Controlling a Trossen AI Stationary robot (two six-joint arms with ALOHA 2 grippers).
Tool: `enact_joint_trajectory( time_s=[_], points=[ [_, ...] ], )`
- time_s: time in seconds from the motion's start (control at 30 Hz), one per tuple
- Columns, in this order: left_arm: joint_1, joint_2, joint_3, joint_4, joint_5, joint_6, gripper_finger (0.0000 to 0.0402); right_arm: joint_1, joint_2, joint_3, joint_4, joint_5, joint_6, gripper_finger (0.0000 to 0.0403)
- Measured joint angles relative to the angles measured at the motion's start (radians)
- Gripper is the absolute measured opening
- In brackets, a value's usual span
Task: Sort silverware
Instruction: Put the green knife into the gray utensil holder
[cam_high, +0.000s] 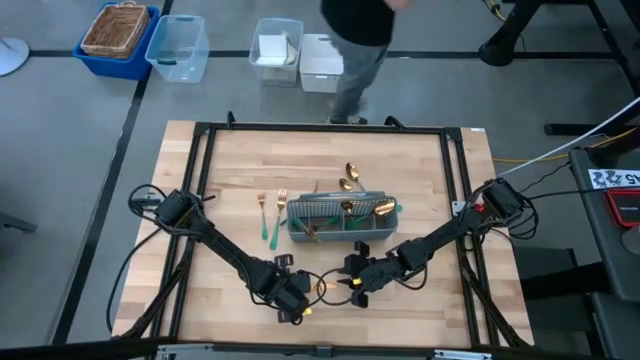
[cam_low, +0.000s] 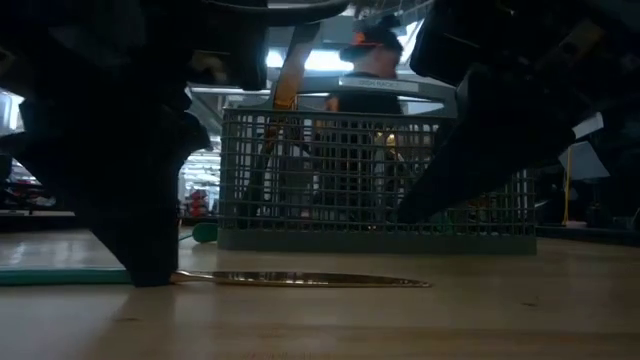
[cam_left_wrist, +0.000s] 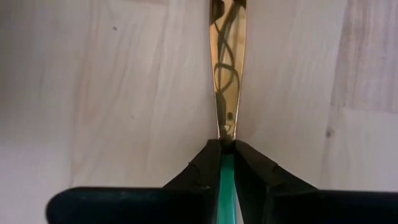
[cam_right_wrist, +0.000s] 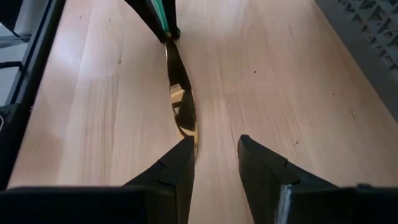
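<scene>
A knife with a gold blade and a teal handle lies flat on the table in front of the grey mesh caddy. My left gripper is shut on it near the table's near edge. My right gripper is open and low over the table. Its fingers hang above the table, clear of the blade's tip. Two forks lie to the left of the caddy, and spoons lie beyond it. More gold pieces stand inside the caddy. My left gripper pinches the knife's teal handle at its blade end between the two fingertips. The fingers come down from above. The handle runs back between them. The blade lies flat on the table and points at my right gripper.
The caddy stands close behind both grippers. Bare wood lies between the grippers and the near edge. A black frame runs round the table. Beyond the far edge a person stands by several bins.
</scene>
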Motion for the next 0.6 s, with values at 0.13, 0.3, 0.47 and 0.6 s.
enact_joint_trajectory(
  time_s=[0.13,0.3,0.47,0.6],
  points=[
    [0.000,0.001,0.000,0.003,-0.031,0.019,0.0027,0.000,0.000,0.000,0.000,0.000,0.035,0.0122],
    [0.001,0.002,0.000,0.006,-0.052,0.027,0.0028,0.000,0.001,0.000,0.000,0.000,0.057,0.0122],
    [0.002,0.002,0.000,0.006,-0.063,0.035,0.0028,0.000,0.001,0.000,-0.001,0.000,0.058,0.0122],
    [0.002,0.003,-0.001,0.021,-0.070,0.038,0.0029,0.000,0.001,0.000,-0.001,0.000,0.058,0.0122]
  ],
)
